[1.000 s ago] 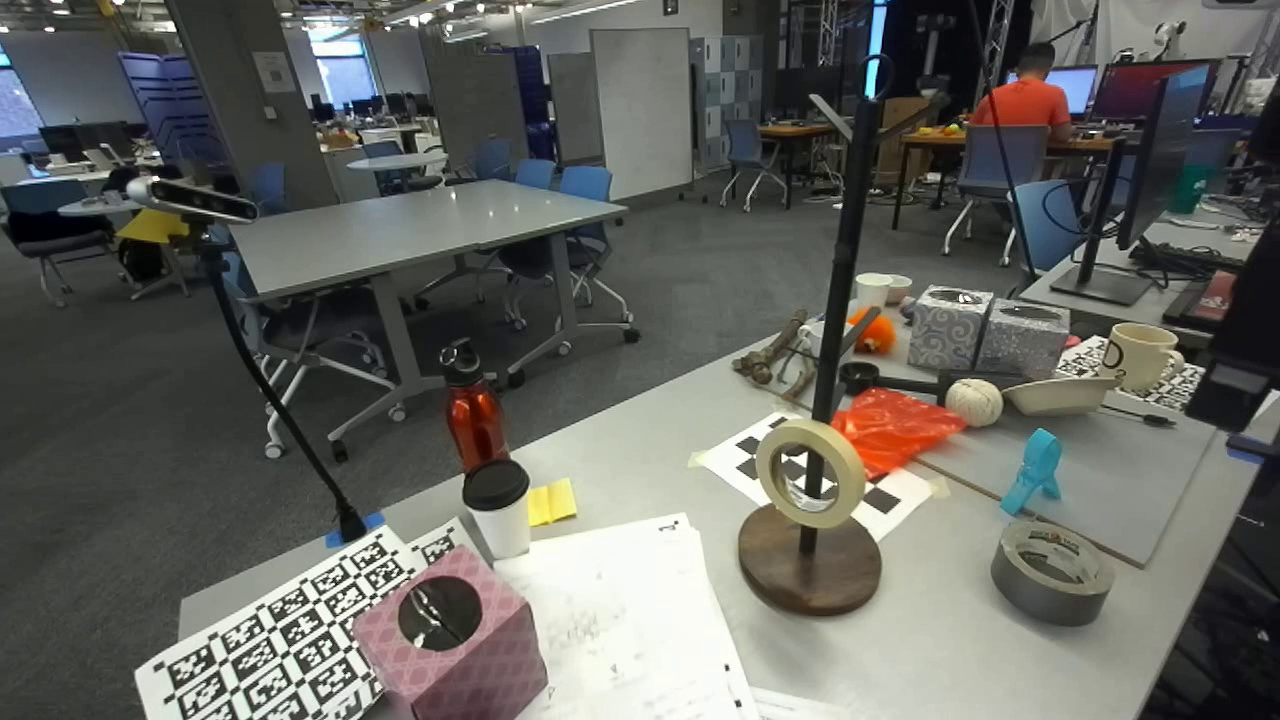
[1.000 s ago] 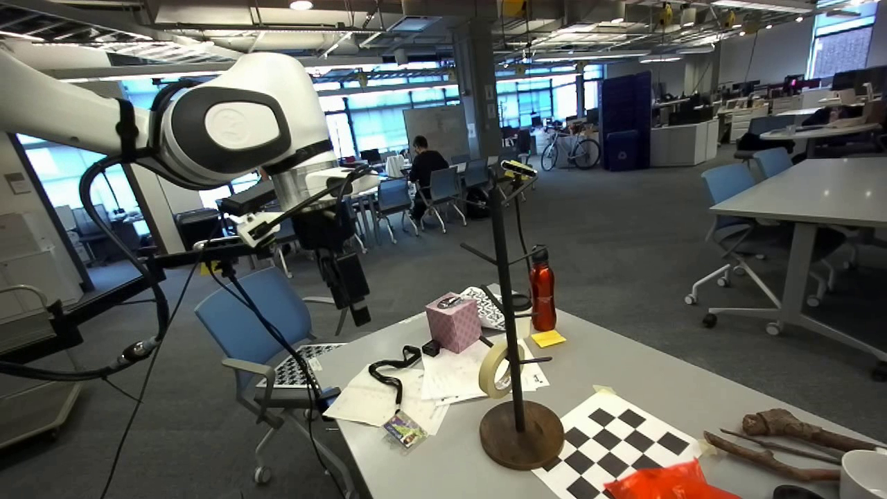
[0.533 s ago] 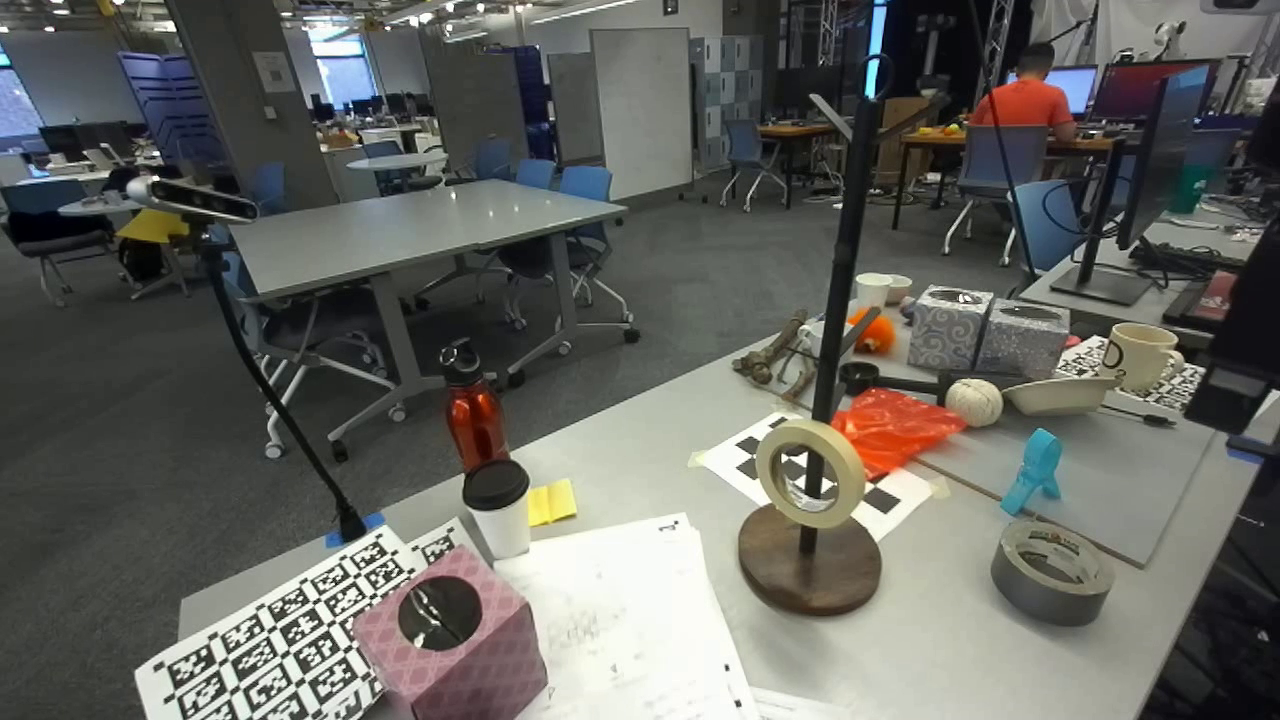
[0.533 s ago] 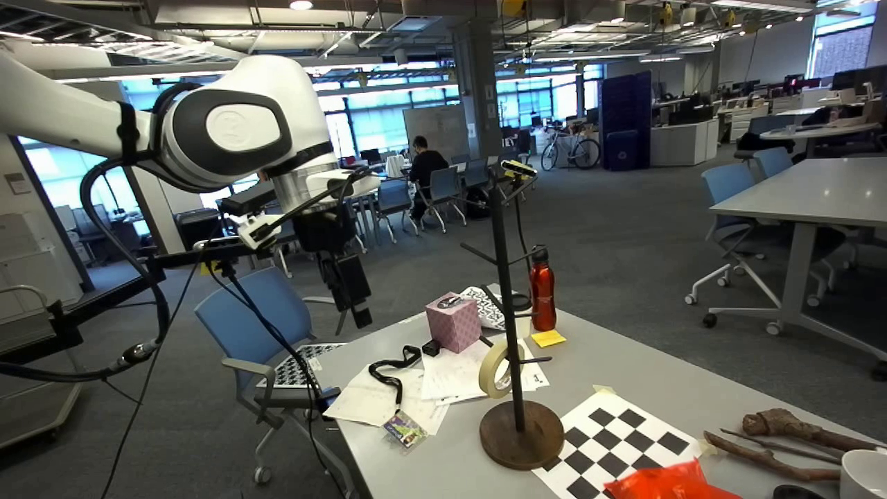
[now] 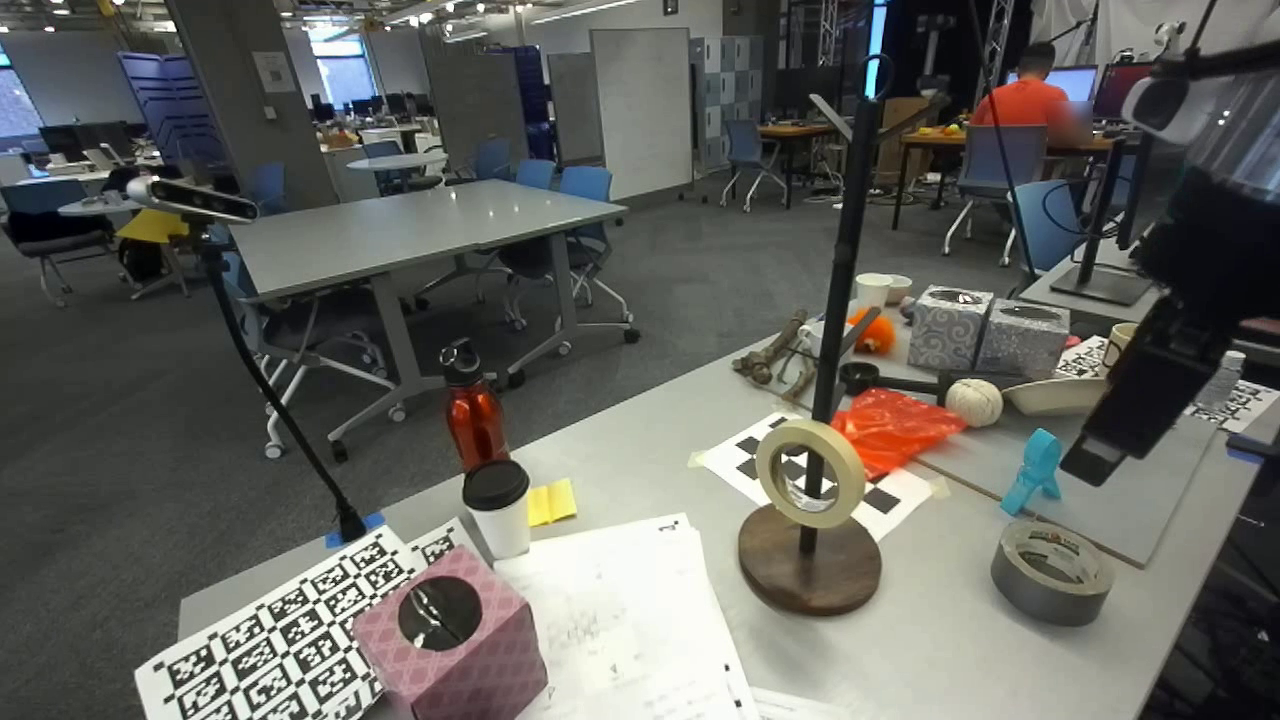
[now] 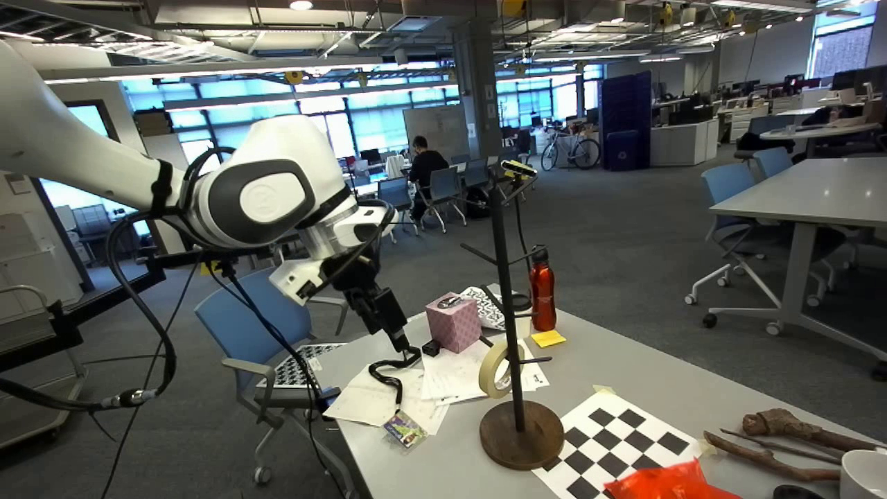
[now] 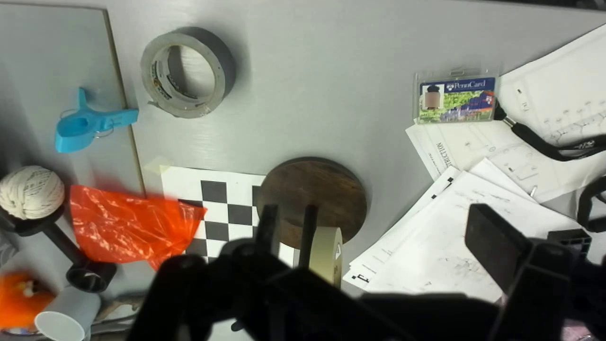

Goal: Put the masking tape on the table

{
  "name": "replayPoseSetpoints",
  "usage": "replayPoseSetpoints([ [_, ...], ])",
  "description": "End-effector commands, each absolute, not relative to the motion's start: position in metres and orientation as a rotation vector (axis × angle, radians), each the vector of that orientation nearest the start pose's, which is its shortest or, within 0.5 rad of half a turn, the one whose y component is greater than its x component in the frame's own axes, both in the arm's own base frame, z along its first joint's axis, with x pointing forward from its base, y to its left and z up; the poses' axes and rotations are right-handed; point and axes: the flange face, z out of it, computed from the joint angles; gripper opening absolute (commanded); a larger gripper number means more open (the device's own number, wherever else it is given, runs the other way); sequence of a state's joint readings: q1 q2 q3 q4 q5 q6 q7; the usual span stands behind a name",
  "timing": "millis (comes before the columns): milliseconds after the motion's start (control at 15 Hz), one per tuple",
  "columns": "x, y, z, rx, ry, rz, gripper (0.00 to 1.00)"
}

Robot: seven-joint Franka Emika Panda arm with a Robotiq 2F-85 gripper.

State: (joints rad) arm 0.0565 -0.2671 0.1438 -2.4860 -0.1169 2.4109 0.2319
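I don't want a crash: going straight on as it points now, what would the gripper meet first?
Probably a bare patch of the table beside the round wooden base, though the wrist view leaves depth unclear.

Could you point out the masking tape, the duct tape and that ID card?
Masking tape [image 5: 851, 478]: in an exterior view, on the right side of its cream ring.
Duct tape [image 5: 1045, 600]: in an exterior view, on its grey outer wall.
PennCard ID card [image 7: 457, 101]: in the wrist view, on its printed face.
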Motion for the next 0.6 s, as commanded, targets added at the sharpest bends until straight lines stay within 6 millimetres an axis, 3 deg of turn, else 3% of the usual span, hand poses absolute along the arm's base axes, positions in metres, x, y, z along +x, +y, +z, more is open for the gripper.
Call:
replayPoseSetpoints([
  [0, 0.4641, 0.0827, 0.3796, -3.19, -0.132, -0.437, 1.0],
  [533, 0.4608, 0.0861, 0.3782, -3.193, -0.108, -0.401, 1.0],
])
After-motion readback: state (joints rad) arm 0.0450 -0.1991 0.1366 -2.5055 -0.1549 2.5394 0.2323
